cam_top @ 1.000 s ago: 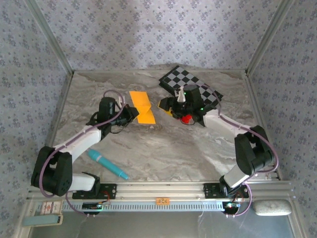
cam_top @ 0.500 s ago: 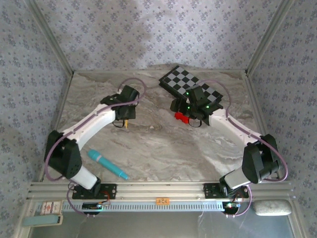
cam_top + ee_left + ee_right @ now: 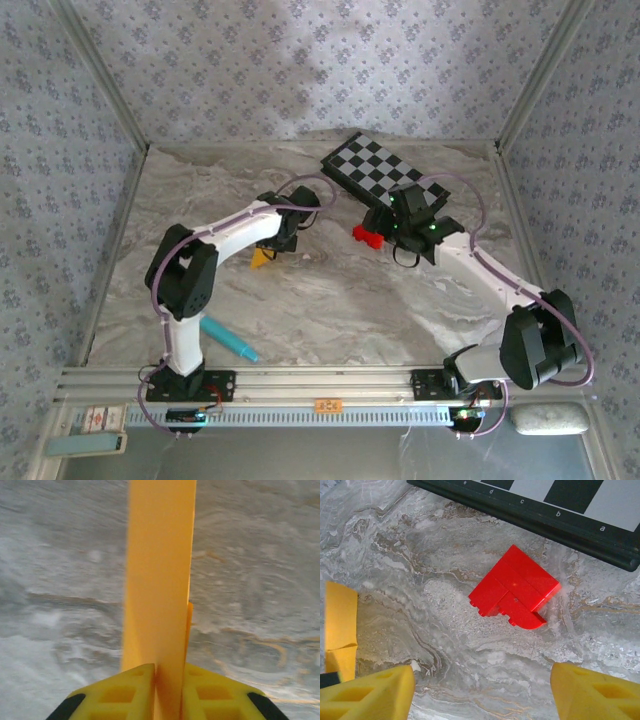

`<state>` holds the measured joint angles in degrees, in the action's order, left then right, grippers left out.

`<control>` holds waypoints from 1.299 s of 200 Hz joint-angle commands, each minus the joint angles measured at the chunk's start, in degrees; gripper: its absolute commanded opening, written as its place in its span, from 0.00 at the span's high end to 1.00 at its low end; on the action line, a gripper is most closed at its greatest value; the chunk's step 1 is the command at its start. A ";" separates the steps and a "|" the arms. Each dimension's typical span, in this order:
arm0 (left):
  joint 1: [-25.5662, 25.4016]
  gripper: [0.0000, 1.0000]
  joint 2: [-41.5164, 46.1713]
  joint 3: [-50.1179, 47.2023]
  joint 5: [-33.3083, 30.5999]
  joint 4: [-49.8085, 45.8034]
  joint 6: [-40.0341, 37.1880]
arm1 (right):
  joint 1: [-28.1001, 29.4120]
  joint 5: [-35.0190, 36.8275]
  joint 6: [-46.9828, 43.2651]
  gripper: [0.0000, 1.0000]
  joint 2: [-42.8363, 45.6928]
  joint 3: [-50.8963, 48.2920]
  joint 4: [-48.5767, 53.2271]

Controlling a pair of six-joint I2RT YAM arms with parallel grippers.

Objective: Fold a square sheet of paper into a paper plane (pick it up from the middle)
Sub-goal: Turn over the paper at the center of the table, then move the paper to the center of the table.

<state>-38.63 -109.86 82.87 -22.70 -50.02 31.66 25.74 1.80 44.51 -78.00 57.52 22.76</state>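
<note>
A teal pen (image 3: 222, 334) lies at about 7 o'clock on the tabletop (image 3: 330, 310), well apart from the work. The left arm reaches in toward the middle, and its left fingers (image 3: 120, 692) are starting to open around the paper (image 3: 159, 570), one on each face. The paper is already folded into a long narrow strip and runs straight out from the grip, with a second layer showing along its right edge. Whether its far end touches the marble cannot be told. From above, a yellow tip pokes out at 7 o'clock from the left wrist. At 3 o'clock from that tip sits a red block (image 3: 515, 587), just clear of the checkerboard (image 3: 370, 165), which lies at 1 o'clock on the tabletop. The right fingers (image 3: 600, 692) stand wide apart above the block, holding nothing. The fold looks to be midway: a strip, not yet a dart. The next move likely calls for laying the strip flat, then bringing the right fingers across toward 9 o'clock to pin or crease it, keeping clear of the block.
</note>
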 commanded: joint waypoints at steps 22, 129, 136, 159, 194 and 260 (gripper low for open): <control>2.91 0.69 0.64 -4.02 24.14 12.56 2.45 | -0.58 3.54 4.26 0.28 2.09 -1.70 1.94; 20.63 0.30 24.05 -23.97 36.46 27.64 8.59 | 12.83 -8.74 0.63 0.34 -19.11 13.06 -2.99; 22.22 0.28 25.53 -25.80 36.34 28.03 9.12 | 13.99 -9.77 0.79 0.35 -21.43 14.72 -3.65; 26.85 0.23 30.41 -31.27 35.93 29.15 9.82 | 16.66 -12.39 1.71 0.38 -28.84 19.88 -5.12; 33.08 0.14 34.28 -36.89 37.04 28.56 10.33 | 17.97 -17.16 2.52 0.42 -38.77 27.83 -6.37; 37.25 0.01 35.62 -40.27 41.29 29.93 11.36 | 18.98 -17.96 0.01 0.44 -49.00 37.51 -1.10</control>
<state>-1.85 -75.35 42.74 16.25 -21.23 42.52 44.21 -15.09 46.22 -124.86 92.25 17.91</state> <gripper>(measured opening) 0.972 0.564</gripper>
